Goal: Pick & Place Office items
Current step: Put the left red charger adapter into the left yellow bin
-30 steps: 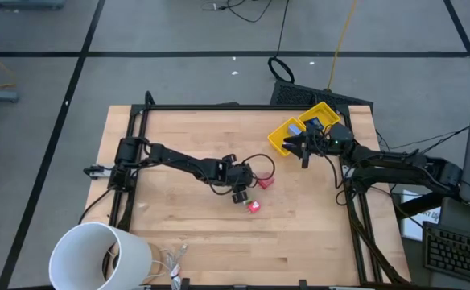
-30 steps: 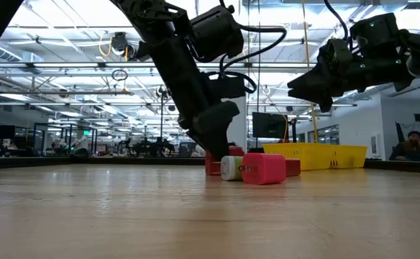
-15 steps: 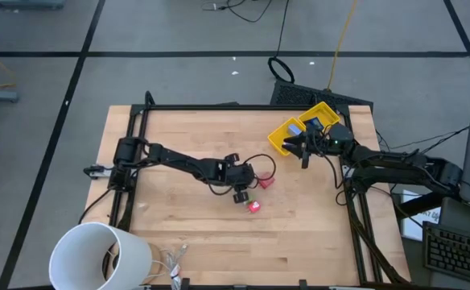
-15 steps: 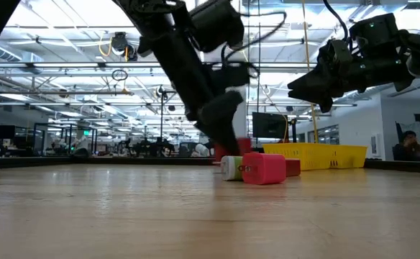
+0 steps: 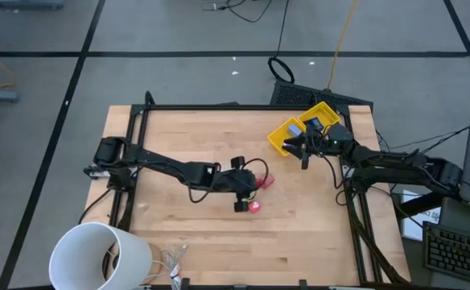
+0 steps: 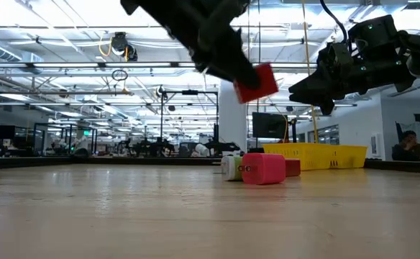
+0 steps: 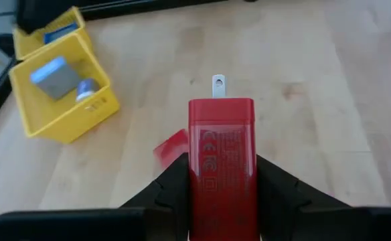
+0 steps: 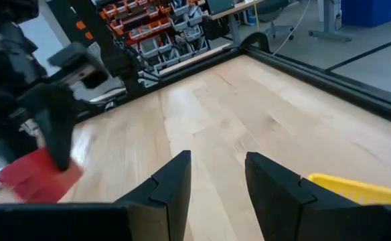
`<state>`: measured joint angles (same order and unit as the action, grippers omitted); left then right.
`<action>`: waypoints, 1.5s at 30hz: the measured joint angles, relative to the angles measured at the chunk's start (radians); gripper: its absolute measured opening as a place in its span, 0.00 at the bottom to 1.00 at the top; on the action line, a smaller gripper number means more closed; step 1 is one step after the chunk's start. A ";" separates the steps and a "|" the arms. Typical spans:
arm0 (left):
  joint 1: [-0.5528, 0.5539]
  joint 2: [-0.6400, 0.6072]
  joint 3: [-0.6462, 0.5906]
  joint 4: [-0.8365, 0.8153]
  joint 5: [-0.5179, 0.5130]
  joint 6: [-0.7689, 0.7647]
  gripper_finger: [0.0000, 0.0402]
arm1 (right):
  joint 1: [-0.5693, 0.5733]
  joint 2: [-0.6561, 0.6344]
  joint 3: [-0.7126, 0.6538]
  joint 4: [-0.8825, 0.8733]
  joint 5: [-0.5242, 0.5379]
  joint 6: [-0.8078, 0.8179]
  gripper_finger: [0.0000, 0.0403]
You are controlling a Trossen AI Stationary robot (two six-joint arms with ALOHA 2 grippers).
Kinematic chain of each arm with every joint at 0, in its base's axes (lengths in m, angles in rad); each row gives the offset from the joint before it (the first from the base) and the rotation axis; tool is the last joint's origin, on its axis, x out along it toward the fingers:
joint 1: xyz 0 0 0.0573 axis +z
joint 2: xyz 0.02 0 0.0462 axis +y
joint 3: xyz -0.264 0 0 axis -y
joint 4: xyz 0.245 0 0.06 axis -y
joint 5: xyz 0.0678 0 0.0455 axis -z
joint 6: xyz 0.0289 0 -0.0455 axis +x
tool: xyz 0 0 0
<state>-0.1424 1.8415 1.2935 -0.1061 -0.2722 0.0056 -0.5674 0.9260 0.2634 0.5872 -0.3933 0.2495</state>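
Red plug adapter point(image 7: 221, 171), metal prong forward, sits clamped between the fingers of the left end effector point(image 7: 221, 184), lifted clear above the wooden table point(image 5: 179, 234). Below lie a pink-red charger point(image 6: 263, 168) and a flat red piece point(image 7: 171, 146). Near the yellow bin point(image 5: 287, 129), the right end effector point(image 8: 213, 177) hovers with fingers apart.

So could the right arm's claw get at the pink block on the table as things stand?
Probably yes. The right claw hovers open and empty by the yellow bin, and bare wood lies between it and the pink block. The left claw, holding a red charger, hangs close over that block and might crowd it.
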 joint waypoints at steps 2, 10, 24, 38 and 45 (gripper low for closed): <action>0.010 -0.017 -0.041 0.014 -0.020 -0.007 0.29 | 0.000 0.000 0.000 -0.004 0.000 0.000 0.32; 0.116 -0.106 -0.341 0.326 0.064 -0.097 0.29 | 0.000 0.000 0.000 -0.009 0.000 0.011 0.32; 0.167 -0.178 -0.661 1.167 0.245 -0.125 0.29 | 0.155 0.087 -0.001 0.219 0.003 -0.009 0.32; 0.075 -0.178 -0.566 1.160 0.247 0.008 0.29 | 0.419 0.303 0.030 0.610 0.157 -0.169 0.40; 0.074 -0.178 -0.564 1.155 0.217 -0.008 0.29 | 0.522 0.369 0.122 0.617 0.161 -0.156 0.62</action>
<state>-0.0681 1.6634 0.7292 1.0489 -0.0551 -0.0021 -0.0451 1.2951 0.3853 1.2041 -0.2321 0.0940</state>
